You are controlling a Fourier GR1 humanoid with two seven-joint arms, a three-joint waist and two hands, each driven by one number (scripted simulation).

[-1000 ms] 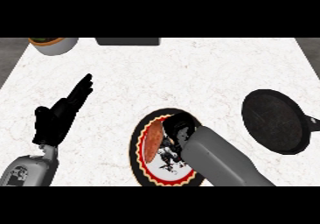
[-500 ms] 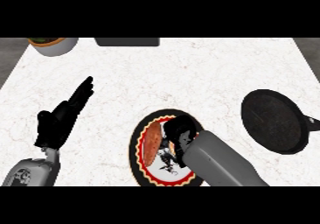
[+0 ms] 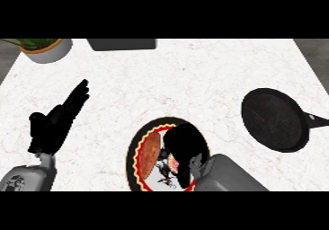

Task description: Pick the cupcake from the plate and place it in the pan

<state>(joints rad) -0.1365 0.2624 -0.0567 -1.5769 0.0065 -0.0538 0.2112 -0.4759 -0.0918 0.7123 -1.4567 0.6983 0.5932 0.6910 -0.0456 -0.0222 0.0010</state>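
The robot's right hand [image 3: 184, 148] hangs low over a black-rimmed plate [image 3: 136, 144] on the white marbled worktop [image 3: 180, 76], its dark shape covering much of the plate's middle and right side; whether its fingers are curled or straight cannot be told. A reddish-brown long oval form, apparently the cupcake [image 3: 151, 152], shows on the plate just left of that hand, part of it hidden by the black fingers. The right forearm [image 3: 230, 176] is cut off by the view's lower edge. The black pan [image 3: 275, 119] lies well apart to the right, its handle running out of view at the right edge. The left hand [image 3: 55, 123] rests at the left, fingers straight and pointing up the worktop. At the far edge, a potted plant [image 3: 44, 48] and a dark grey block [image 3: 122, 43] are both cropped.
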